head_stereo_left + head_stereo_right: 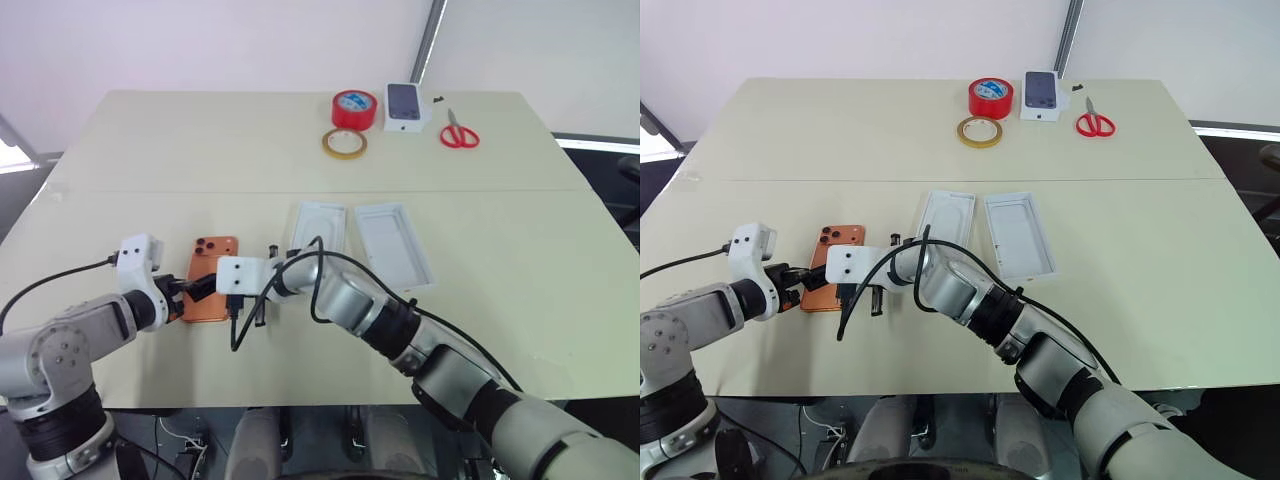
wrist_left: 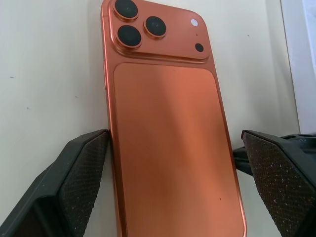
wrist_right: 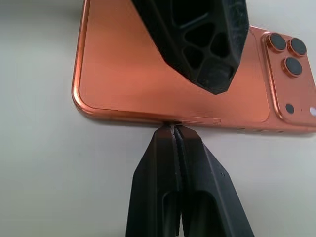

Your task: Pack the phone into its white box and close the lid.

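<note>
Lighting bright, even, diffuse. Table (image 1: 300, 150) evenly lit, no hard glare. Soft shadows under the arms and beneath the phone (image 3: 163, 74). Soft sheen on the phone's back in the left wrist view. Near fingers (image 2: 74, 187) slightly soft; head views sharp.

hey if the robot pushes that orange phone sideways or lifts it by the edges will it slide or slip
The phone lies flat and camera side up on the smooth table, so a push probably slides it without tipping. Its satin back and rounded edges look slippery. It looks rigid and shouldn't flex.
</note>
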Tool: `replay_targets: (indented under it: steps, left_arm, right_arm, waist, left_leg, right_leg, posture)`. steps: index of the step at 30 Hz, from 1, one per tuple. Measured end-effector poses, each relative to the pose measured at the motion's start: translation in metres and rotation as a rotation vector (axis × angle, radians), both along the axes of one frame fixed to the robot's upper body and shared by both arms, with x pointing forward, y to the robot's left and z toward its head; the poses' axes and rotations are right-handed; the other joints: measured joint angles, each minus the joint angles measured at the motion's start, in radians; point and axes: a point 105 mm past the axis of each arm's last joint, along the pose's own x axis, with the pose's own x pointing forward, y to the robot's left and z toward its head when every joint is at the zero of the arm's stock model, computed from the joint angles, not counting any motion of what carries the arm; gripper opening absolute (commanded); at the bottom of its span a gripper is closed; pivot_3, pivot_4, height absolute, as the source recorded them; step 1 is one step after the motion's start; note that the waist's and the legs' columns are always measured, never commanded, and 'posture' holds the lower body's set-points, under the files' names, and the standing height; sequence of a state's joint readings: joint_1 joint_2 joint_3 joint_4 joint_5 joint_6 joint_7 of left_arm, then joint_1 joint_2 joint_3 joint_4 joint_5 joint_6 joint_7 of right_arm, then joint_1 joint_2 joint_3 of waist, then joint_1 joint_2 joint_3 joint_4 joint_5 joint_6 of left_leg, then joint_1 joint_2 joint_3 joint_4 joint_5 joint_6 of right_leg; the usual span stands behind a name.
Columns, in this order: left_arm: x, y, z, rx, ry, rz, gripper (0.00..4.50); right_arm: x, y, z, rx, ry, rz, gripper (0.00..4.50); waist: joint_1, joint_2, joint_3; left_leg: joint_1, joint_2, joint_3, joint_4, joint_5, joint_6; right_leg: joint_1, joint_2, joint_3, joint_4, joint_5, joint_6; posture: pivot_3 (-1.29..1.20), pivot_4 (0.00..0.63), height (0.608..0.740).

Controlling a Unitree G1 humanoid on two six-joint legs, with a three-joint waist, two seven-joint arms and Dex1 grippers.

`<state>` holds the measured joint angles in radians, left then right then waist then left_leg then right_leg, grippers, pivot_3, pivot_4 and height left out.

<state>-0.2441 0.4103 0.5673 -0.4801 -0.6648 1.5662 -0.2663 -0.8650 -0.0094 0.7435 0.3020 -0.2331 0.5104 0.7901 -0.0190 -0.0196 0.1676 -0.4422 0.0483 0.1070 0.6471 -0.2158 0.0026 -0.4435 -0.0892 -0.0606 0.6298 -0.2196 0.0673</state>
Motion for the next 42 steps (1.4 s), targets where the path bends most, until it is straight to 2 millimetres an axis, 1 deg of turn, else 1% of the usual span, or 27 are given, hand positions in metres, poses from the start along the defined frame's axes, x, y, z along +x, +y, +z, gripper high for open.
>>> replay_targets:
  steps: [2, 7, 11, 18, 23, 31, 38, 39, 40, 42]
  left_arm:
    - [0.000, -0.003, -0.001, -0.016, -0.004, 0.000, 4.50]
    - [0.001, -0.003, 0.000, -0.067, -0.014, 0.024, 4.50]
    - [0.002, -0.004, 0.000, -0.076, -0.011, 0.030, 4.50]
    - [0.005, -0.001, 0.002, -0.170, -0.008, 0.054, 4.50]
    - [0.006, -0.002, 0.003, -0.184, -0.002, 0.062, 4.50]
    - [0.010, 0.001, 0.006, -0.270, -0.004, 0.096, 4.50]
    - [0.010, -0.001, 0.008, -0.276, -0.001, 0.089, 4.50]
    - [0.008, -0.001, 0.010, -0.269, -0.004, 0.072, 4.50]
    - [0.006, -0.007, 0.010, -0.269, 0.001, 0.039, 4.50]
    - [0.000, -0.024, 0.006, -0.278, 0.029, -0.052, 4.50]
  right_arm:
    - [0.001, 0.000, 0.000, 0.002, 0.000, -0.001, 0.09]
    - [0.004, -0.002, 0.000, 0.011, 0.002, -0.009, 0.09]
    - [0.005, -0.003, 0.000, 0.011, -0.002, -0.012, 0.09]
    - [0.007, -0.004, 0.000, 0.016, -0.003, -0.019, 0.09]
    - [0.008, -0.005, 0.000, 0.019, -0.004, -0.026, 0.09]
    - [0.009, -0.007, 0.001, 0.024, -0.005, -0.034, 0.09]
    - [0.010, -0.008, 0.000, 0.029, -0.002, -0.041, 0.09]
    - [0.010, -0.008, 0.000, 0.029, -0.003, -0.041, 0.09]
    - [0.010, -0.008, 0.000, 0.029, -0.004, -0.041, 0.09]
    - [0.009, -0.006, 0.001, 0.030, -0.006, -0.037, 0.09]
  waist:
    - [0.001, 0.000, 0.000]
    - [0.003, 0.000, -0.001]
    - [0.005, 0.000, -0.001]
    - [0.006, 0.000, -0.001]
    - [0.006, 0.000, -0.001]
    - [0.005, 0.000, 0.000]
    - [0.005, 0.000, 0.000]
    - [0.004, 0.000, 0.000]
    - [0.005, 0.000, 0.000]
    - [0.000, 0.000, 0.000]
  left_leg:
    - [0.000, 0.000, 0.000, 0.000, 0.000, 0.000]
    - [0.000, 0.000, -0.001, 0.000, 0.000, 0.000]
    - [0.000, -0.001, -0.001, -0.001, 0.000, 0.000]
    - [0.000, -0.001, -0.002, -0.001, 0.000, 0.000]
    - [0.000, -0.001, -0.002, -0.001, 0.000, 0.000]
    - [-0.001, -0.001, -0.002, -0.002, 0.000, 0.000]
    - [-0.001, -0.001, -0.002, -0.003, 0.000, 0.000]
    - [-0.001, -0.001, -0.002, -0.003, 0.000, 0.000]
    - [-0.001, -0.001, -0.002, -0.004, 0.000, 0.000]
    - [-0.001, -0.001, -0.002, -0.005, 0.000, 0.000]
  right_leg:
    - [0.000, 0.000, 0.000, 0.000, 0.000, 0.000]
    - [0.000, -0.001, 0.000, 0.000, 0.000, 0.000]
    - [0.000, -0.002, 0.000, -0.001, 0.000, 0.000]
    - [-0.001, -0.003, 0.000, -0.001, 0.000, 0.000]
    - [-0.002, -0.003, 0.000, -0.001, 0.000, 0.000]
    - [-0.004, -0.004, -0.001, -0.002, 0.000, 0.000]
    - [-0.004, -0.004, -0.001, -0.003, 0.000, -0.001]
    - [-0.004, -0.004, -0.001, -0.004, 0.000, -0.001]
    - [-0.004, -0.004, -0.001, -0.004, 0.000, -0.001]
    - [-0.004, -0.004, -0.001, -0.007, 0.001, -0.001]
  posture:
    - [0.00, 0.150, 0.740]
    - [0.00, 0.150, 0.740]
    - [0.00, 0.150, 0.740]
    - [0.00, 0.150, 0.740]
    - [0.00, 0.150, 0.740]
    - [0.00, 0.150, 0.740]
    - [0.00, 0.150, 0.740]
    - [0.00, 0.150, 0.740]
    - [0.00, 0.150, 0.740]
    - [0.00, 0.150, 0.740]
